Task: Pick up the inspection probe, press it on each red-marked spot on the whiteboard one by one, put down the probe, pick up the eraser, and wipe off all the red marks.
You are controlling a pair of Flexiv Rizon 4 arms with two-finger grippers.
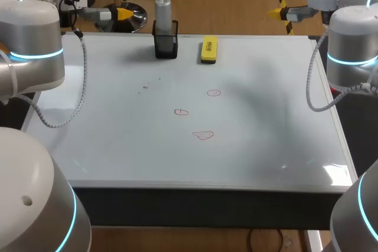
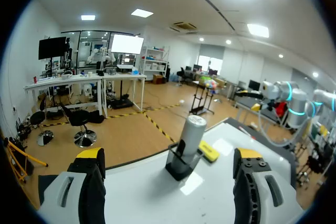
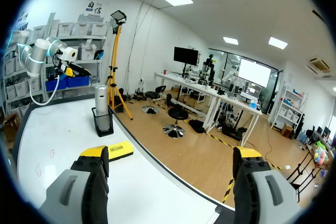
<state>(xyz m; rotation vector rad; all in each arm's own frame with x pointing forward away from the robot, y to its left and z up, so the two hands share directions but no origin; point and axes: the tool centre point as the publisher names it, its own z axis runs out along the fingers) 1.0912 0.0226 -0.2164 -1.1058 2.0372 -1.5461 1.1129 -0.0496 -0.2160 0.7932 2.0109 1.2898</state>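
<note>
The silver cylindrical probe (image 1: 163, 11) stands upright in a black holder (image 1: 166, 43) at the whiteboard's far edge. The yellow eraser (image 1: 209, 49) lies just right of the holder. Three red marks are drawn mid-board: one (image 1: 214, 92), another (image 1: 181, 112) and a larger one (image 1: 204, 136). My left gripper (image 1: 121, 14) hovers open at the far left, with the probe (image 2: 190, 136) ahead between its fingers and well apart. My right gripper (image 1: 279, 12) is open beyond the far right corner. In its view the eraser (image 3: 119, 151) lies ahead and the probe (image 3: 101, 101) stands farther off.
The whiteboard (image 1: 266, 122) covers the table, with a raised frame along its edges. A few small dark specks (image 1: 146, 85) lie left of the red marks. My arms' large grey links stand over the left and right sides and near corners.
</note>
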